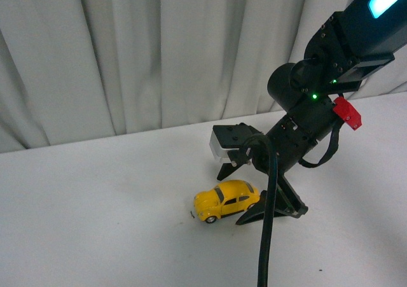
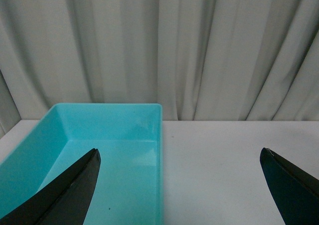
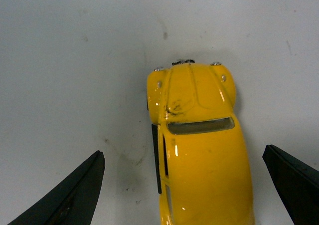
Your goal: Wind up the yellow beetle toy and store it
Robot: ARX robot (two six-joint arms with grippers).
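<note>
One yellow beetle toy (image 1: 227, 200) inside spread right hand (image 1: 229, 200), white table (image 1: 95, 204), curtain (image 1: 127, 58)

Glossy yellow beetle toy (image 3: 204, 150); matt white table (image 1: 95, 223).

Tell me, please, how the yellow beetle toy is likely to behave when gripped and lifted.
It will probably roll if nudged: the yellow beetle toy stands on its wheels on the smooth table. Its glossy, rounded shell may slip between the fingers of the right gripper, open either side. It looks rigid, so it should not deform.
</note>
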